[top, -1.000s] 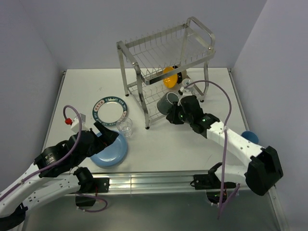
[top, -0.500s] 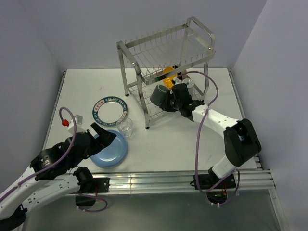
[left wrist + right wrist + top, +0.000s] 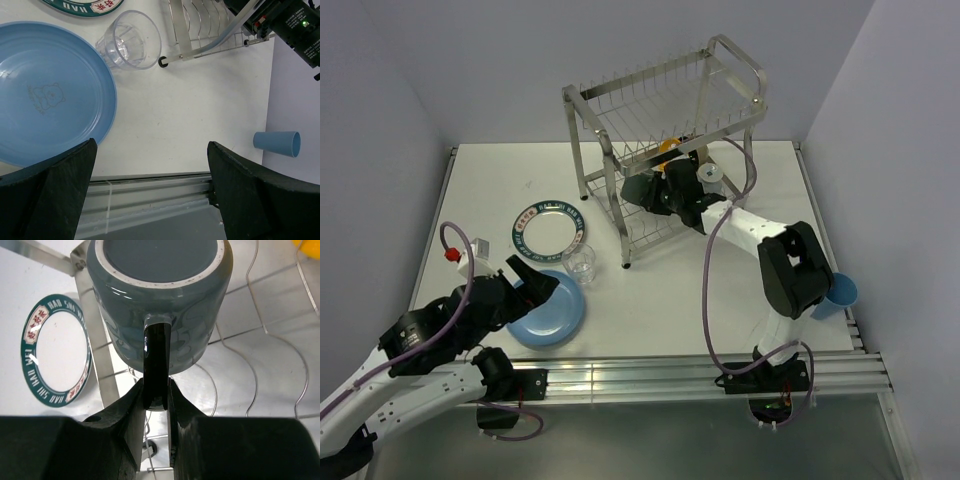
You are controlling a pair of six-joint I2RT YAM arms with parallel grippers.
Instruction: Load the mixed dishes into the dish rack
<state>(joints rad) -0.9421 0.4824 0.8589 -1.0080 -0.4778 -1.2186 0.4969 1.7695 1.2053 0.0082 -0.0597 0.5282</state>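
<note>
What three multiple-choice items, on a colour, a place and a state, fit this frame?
1. The bowl in the rack is: A orange; B white; C green.
2. The glass stands: A in the rack; B on the table beside the blue plate; C in the bowl.
3. The right pincer is: A open; B shut on the mug by its handle; C out of view.
Key: A, orange shows through the wires; B, it stands upright by the plate; B, both fingers clamp the handle.
</note>
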